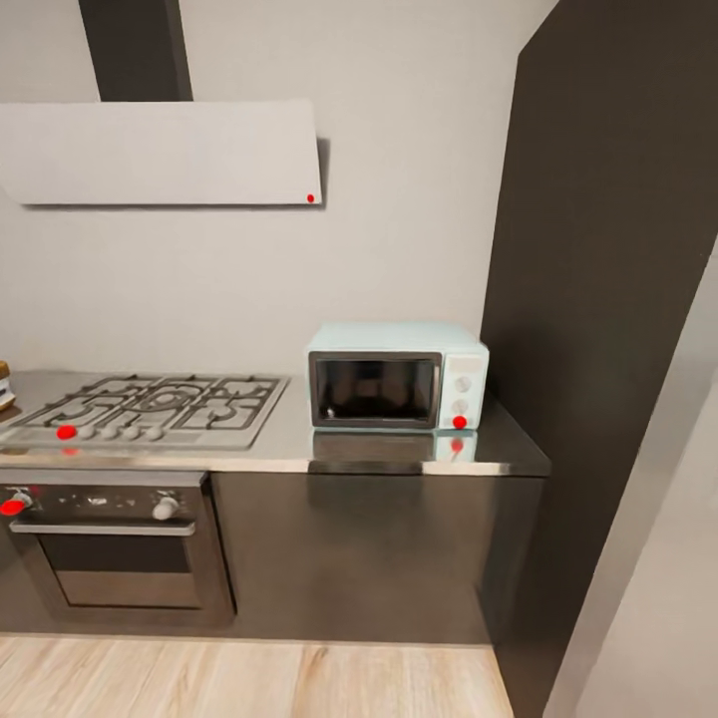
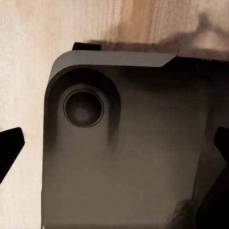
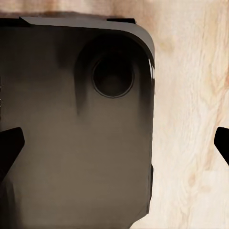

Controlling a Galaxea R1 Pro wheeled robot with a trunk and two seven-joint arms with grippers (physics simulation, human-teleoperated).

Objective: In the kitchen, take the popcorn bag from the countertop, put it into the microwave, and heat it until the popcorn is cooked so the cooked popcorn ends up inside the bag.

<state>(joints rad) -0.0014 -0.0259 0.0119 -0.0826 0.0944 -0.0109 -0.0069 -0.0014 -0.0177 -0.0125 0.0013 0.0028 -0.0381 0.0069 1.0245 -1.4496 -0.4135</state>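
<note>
The pale mint-blue microwave stands on the grey countertop against the white wall, its dark glass door closed. The popcorn bag and the popcorn are out of view. In the left wrist view my left gripper is open, its dark fingertips far apart with nothing between them, hanging over the robot's dark base and the wood floor. In the right wrist view my right gripper is open too, empty, over the same kind of dark base.
A grey gas hob lies left of the microwave, with a dark oven below and a white hood above. A tall dark cabinet closes the counter's right end. A small brownish thing is cut by the left edge. Pale plank floor lies in front.
</note>
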